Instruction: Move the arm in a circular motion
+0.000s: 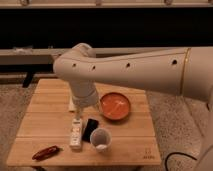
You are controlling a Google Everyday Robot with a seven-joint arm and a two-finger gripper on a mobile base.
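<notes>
The cream-white arm (130, 70) comes in from the right and fills the middle of the camera view. It has small dark holes along it and a thin gold ring (186, 70) near the right. It bends at a rounded elbow (75, 62) and drops to a narrower wrist (85, 97) above the wooden table (45, 120). The gripper (77, 107) is at the wrist's lower end, high over the table's middle left, just behind a white bar-shaped package (76, 135). The wrist hides most of it.
An orange bowl (116, 106) sits on the table right of the wrist. A white cup (101, 139) and a flat black object (91, 129) lie in front of it. A red pepper-like item (46, 152) lies at the front left. A dark bench and wall run behind.
</notes>
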